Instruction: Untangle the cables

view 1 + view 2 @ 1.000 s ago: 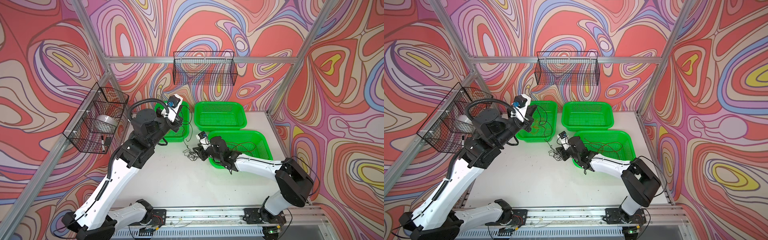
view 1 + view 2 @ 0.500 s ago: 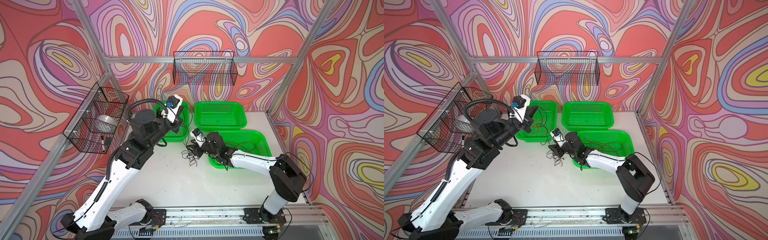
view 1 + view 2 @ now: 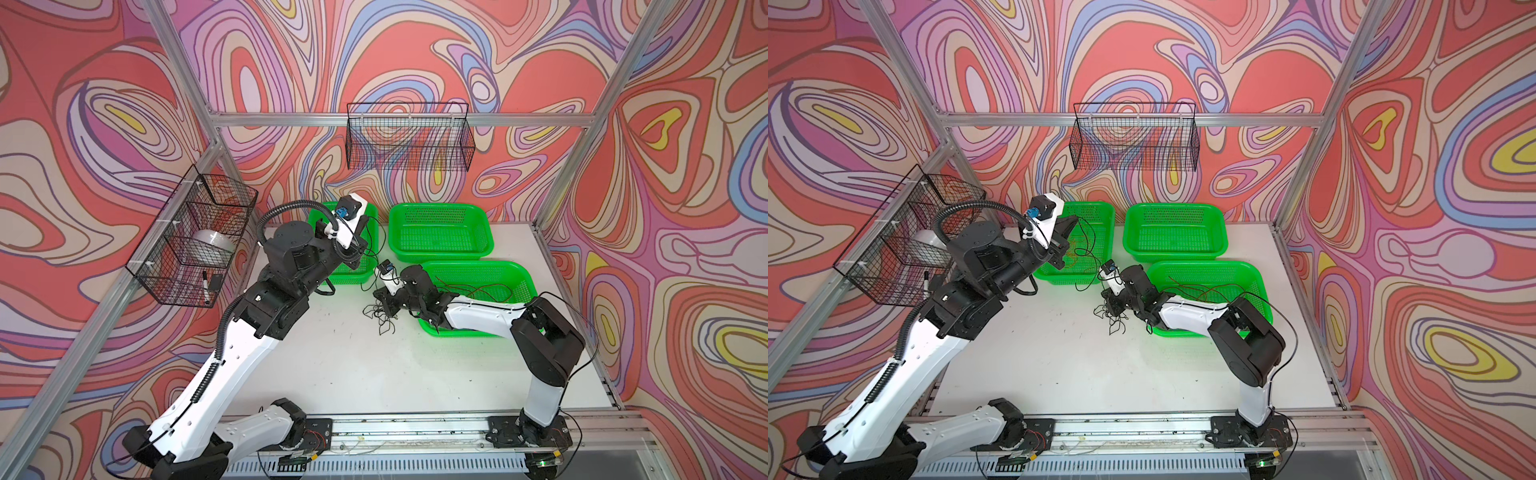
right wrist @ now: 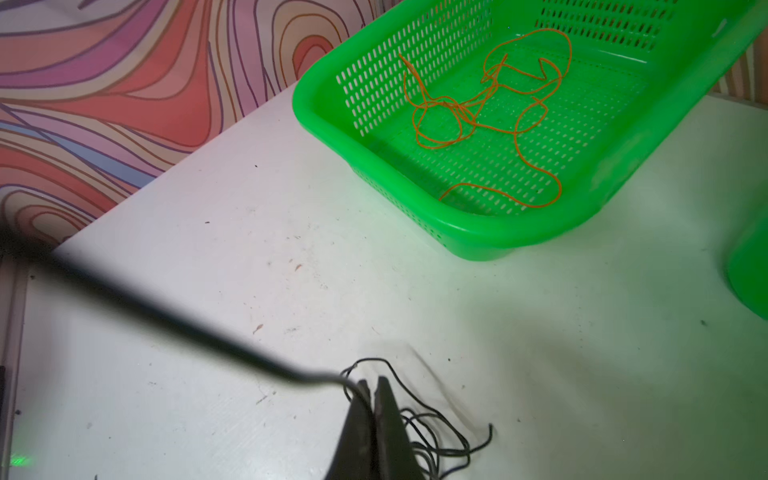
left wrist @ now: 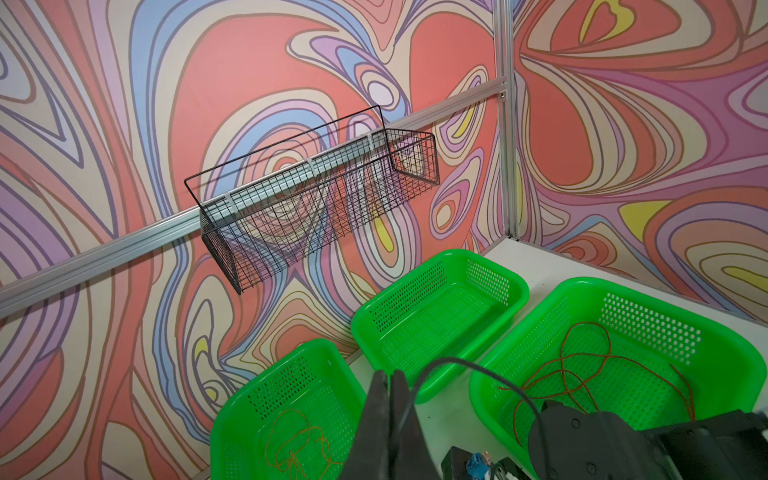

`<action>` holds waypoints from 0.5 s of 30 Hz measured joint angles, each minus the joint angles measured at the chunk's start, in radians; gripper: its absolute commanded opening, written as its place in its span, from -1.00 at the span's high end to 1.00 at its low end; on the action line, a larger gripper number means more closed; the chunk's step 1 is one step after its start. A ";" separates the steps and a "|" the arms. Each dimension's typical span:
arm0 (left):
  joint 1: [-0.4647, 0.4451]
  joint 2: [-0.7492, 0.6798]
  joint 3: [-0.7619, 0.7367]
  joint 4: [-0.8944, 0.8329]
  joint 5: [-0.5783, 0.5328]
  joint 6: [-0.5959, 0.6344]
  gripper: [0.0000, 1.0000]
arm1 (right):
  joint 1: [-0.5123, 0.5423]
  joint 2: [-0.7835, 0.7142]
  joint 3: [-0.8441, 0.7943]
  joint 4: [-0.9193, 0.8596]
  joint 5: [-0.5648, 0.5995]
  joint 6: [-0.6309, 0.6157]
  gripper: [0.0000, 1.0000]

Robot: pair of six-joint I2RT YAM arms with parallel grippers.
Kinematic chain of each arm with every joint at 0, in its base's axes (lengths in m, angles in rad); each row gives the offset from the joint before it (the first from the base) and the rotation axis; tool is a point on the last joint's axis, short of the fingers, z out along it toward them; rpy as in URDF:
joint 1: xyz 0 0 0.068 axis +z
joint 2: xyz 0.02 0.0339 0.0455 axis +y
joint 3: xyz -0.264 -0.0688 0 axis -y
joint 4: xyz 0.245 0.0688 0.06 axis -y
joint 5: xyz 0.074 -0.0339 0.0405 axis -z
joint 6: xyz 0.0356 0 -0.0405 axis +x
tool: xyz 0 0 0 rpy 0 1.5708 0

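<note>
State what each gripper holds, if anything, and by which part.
Both pinch black cable: left gripper a raised stretch, right gripper a loop of the tangle on the table.

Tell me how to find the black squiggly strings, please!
On the white table, look between the left green basket and the green basket nearest the robot. There the right hand pinches a little heap of black cables. Unlike the orange cables and dark red cables, these lie on bare table, not in a basket.

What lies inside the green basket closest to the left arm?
An orange cable, loosely looped on the floor of the basket. In both top views the left gripper covers part of it.
</note>
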 measured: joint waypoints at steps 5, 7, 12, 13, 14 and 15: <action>0.089 -0.061 -0.148 0.054 0.022 -0.062 1.00 | -0.006 -0.065 -0.042 -0.034 0.084 -0.005 1.00; 0.148 -0.090 -0.224 0.078 0.038 -0.103 1.00 | -0.013 -0.110 -0.056 -0.050 0.109 -0.012 1.00; 0.264 -0.145 -0.417 0.150 0.079 -0.201 1.00 | -0.021 -0.167 -0.056 -0.082 0.146 -0.049 1.00; 0.278 -0.157 -0.463 0.169 0.088 -0.221 1.00 | -0.021 -0.170 -0.052 -0.095 0.150 -0.061 1.00; 0.287 -0.167 -0.500 0.182 0.093 -0.236 1.00 | -0.021 -0.169 -0.047 -0.109 0.154 -0.073 1.00; 0.294 -0.180 -0.546 0.199 0.098 -0.253 1.00 | -0.020 -0.169 -0.039 -0.131 0.159 -0.085 1.00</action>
